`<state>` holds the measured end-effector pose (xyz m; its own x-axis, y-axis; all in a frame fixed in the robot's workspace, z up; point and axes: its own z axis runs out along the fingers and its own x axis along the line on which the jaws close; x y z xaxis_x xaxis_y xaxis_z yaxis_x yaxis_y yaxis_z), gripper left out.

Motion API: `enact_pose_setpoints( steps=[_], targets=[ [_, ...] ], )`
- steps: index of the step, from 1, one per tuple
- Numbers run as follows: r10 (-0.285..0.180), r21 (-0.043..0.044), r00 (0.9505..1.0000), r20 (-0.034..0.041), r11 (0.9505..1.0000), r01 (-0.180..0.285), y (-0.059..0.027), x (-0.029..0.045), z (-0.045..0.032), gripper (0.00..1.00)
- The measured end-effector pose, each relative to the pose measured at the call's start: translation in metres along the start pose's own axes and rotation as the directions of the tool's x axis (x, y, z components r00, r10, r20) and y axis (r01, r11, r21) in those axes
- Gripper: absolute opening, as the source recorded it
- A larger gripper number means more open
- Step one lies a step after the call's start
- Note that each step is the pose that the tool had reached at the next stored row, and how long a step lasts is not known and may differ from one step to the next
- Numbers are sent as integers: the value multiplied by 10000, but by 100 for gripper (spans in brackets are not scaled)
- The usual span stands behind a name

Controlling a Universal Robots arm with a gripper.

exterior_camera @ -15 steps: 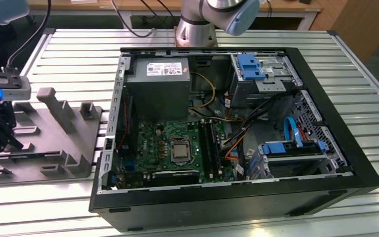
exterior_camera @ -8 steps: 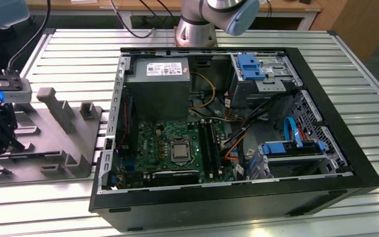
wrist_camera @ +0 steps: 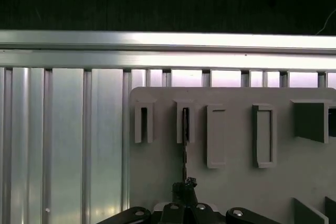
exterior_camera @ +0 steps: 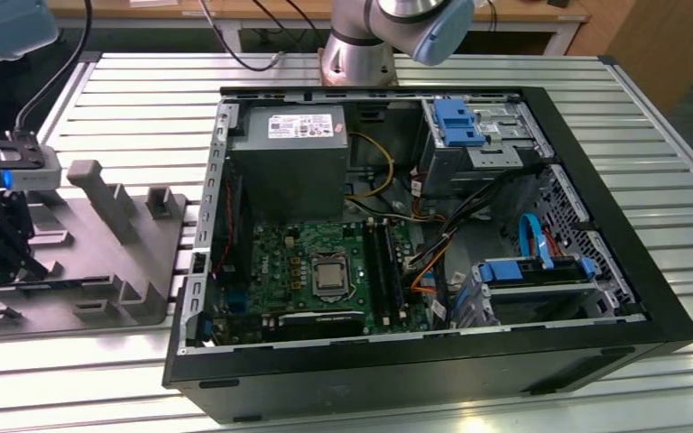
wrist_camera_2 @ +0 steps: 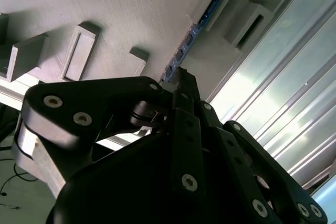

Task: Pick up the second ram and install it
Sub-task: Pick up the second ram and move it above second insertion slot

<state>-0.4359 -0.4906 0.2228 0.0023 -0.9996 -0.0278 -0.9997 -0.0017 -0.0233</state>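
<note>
Exterior view above case, wrist views close on rack

Table: slatted aluminium, with a rail along its edges. Two things sit directly on it. A grey fixture plate lies flat on the slats toward the exterior view's left, with moulded slots and upright blocks. An open black PC case lies on its side from centre to the exterior view's right, just beside the plate; can't tell if they touch. The arm base stands at the far edge behind the case.
</note>
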Motion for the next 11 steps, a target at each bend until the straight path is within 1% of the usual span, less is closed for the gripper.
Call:
enact_pose_setpoints(
  steps=[3,11],
  targets=[
    [-110,-3,9999,3,9999,110,4,1,15,10],
    [-54,1,10000,2,10000,54,38,-27,62,10]
  ],
)
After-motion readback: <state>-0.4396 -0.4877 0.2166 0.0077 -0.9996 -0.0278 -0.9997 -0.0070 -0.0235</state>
